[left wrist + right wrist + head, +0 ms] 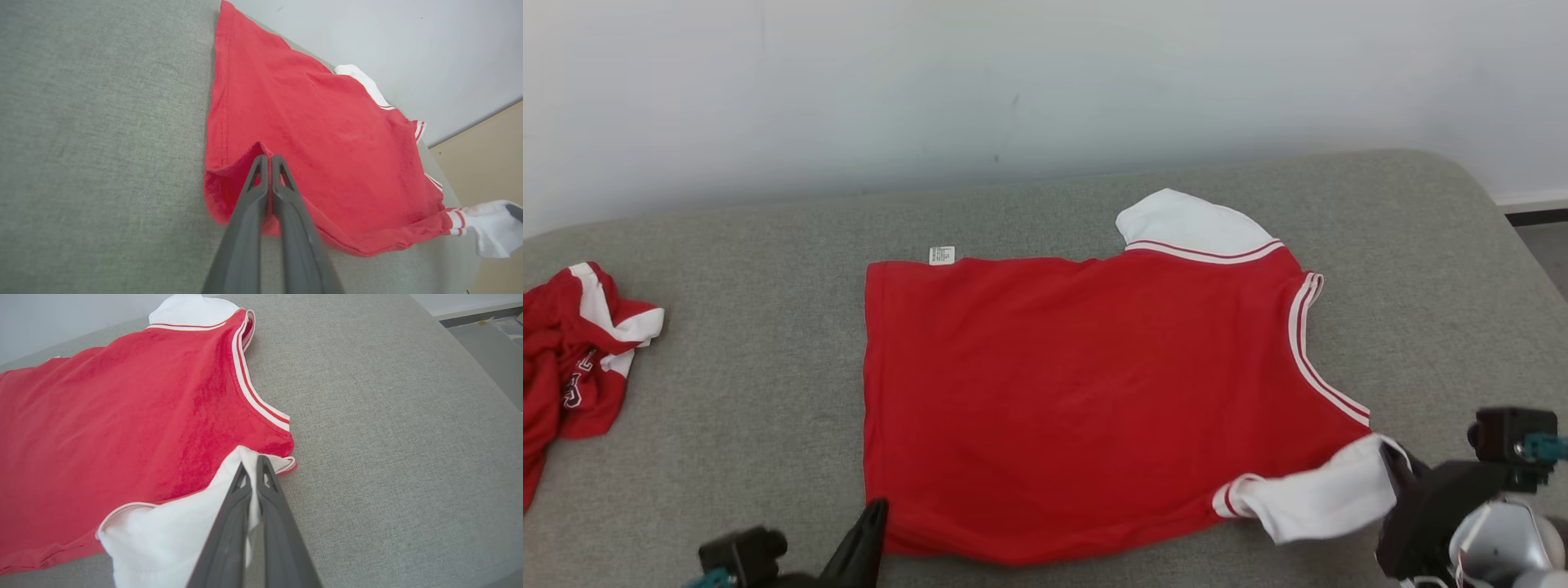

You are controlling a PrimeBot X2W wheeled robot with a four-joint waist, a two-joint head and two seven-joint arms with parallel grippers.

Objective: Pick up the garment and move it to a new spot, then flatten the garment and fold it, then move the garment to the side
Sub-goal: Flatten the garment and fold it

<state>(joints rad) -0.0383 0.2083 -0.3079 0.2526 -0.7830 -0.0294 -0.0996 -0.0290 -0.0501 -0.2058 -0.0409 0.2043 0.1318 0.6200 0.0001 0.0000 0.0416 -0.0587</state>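
Shirt [1086, 392] lies flat mid-cushion [768, 408]. Left gripper [269, 157] is pinched tight on the near hem corner, and right gripper [253, 459] is clamped on the near white sleeve [171, 531]. Probably the start of the fold. Lift both evenly, keep the edge taut, carry it to about the middle of the shirt, and avoid dragging the rest.
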